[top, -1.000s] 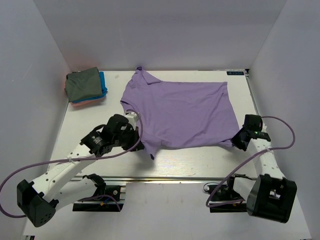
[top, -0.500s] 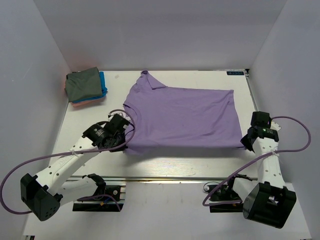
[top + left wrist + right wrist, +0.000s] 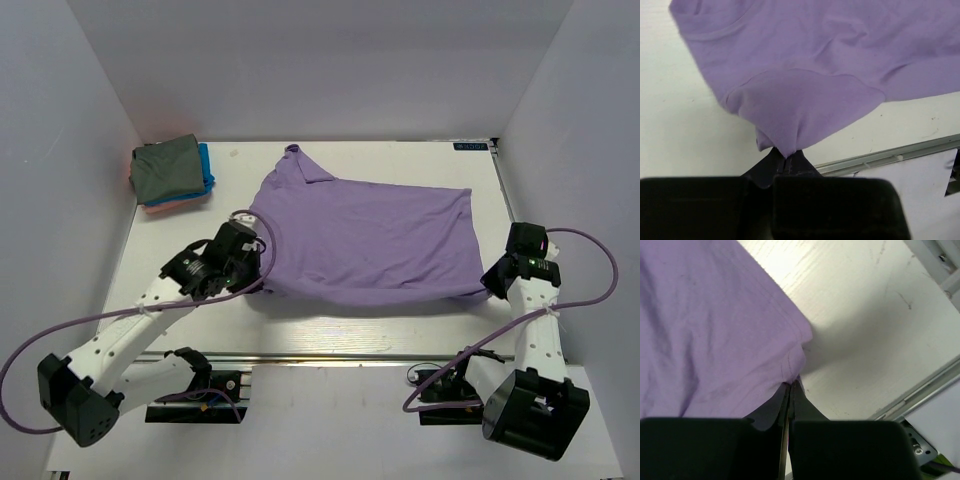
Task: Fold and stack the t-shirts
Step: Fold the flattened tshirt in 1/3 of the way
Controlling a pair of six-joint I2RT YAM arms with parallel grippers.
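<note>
A large lavender-purple t-shirt (image 3: pixel 365 240) lies spread across the white table, its near edge lifted off the surface. My left gripper (image 3: pixel 258 283) is shut on its near left corner (image 3: pixel 785 150), and the cloth hangs from the pinched jaws. At the near right, my right gripper (image 3: pixel 490 283) is shut on the shirt's other corner (image 3: pixel 792 380). A folded stack sits at the far left corner: an olive-grey t-shirt (image 3: pixel 165 166) on top, a bright blue one (image 3: pixel 206 165) under it, and a salmon-pink one (image 3: pixel 170 204) at the bottom.
White walls enclose the table on the left, back and right. A metal rail (image 3: pixel 330 356) runs along the near table edge. Purple cables (image 3: pixel 590 275) loop from both arms near the bases.
Both grippers have carried the shirt's near corners outward and slightly away from me, stretching the near edge taut. The shirt has shifted slightly to the right.
</note>
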